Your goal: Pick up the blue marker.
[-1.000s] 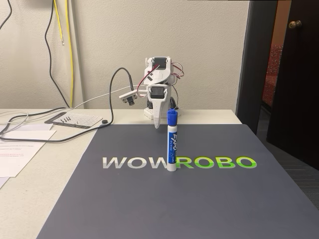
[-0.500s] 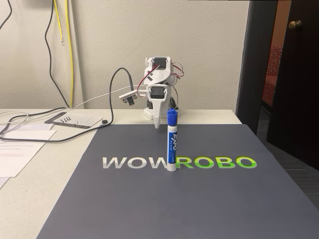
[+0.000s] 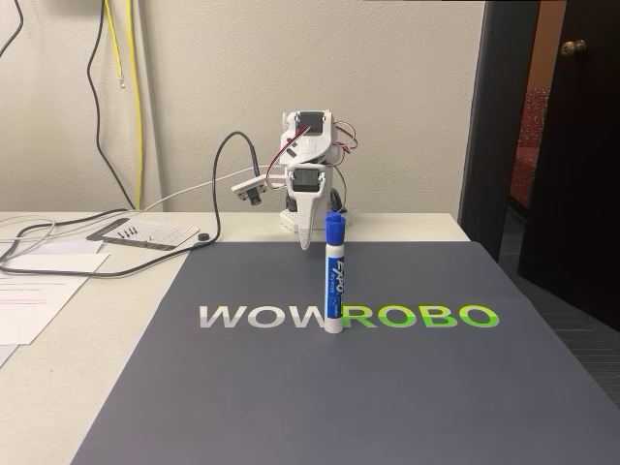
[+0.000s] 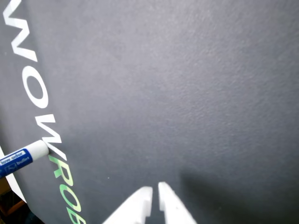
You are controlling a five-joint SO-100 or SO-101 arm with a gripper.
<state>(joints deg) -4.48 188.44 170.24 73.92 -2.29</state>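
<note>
Your table carries a dark grey mat lettered WOWROBO, and the blue marker stands upright on it, cap up, at the middle of the lettering. Your tool hangs near the mat's far edge, nearly closed and empty, so the marker lies ahead of it with its long axis vertical.

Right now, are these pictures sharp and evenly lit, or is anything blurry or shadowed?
Fixed view: evenly lit and sharp, no glare on the grey mat; the blue marker is crisp, its label readable. Wrist view: softer; the end effector tips look blurry at the bottom edge, with a dim shadow on the mat to their right.
</note>
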